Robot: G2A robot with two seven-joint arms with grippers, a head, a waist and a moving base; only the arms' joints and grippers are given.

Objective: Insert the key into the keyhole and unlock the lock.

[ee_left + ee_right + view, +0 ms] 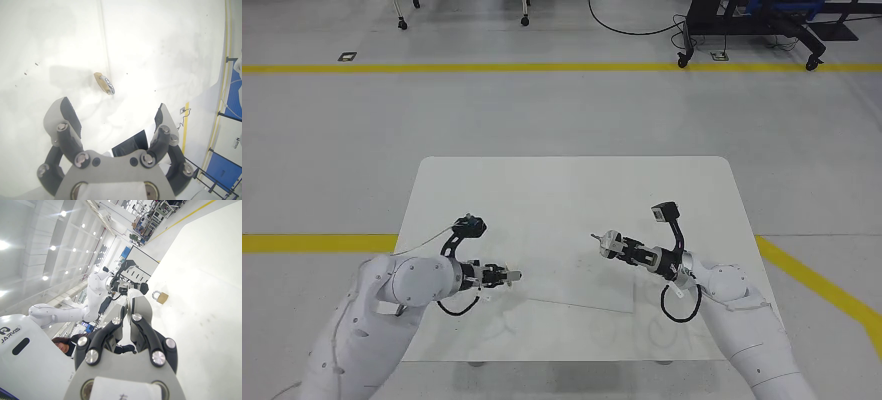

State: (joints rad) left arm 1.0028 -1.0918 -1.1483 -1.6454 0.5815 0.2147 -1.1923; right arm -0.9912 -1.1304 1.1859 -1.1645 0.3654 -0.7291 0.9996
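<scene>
We see the lock (105,86) on the counter (151,47), left fingers (70,113) released near it, right fingers (140,306) clenched on the key (595,238) (thin tip showing).

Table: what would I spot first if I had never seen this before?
A small brass padlock sits on the white table, just ahead of the wide-open left tool. Across from it, the right tool points back toward the left one. It is shut, and a thin tip pokes out of it, probably the key.
</scene>
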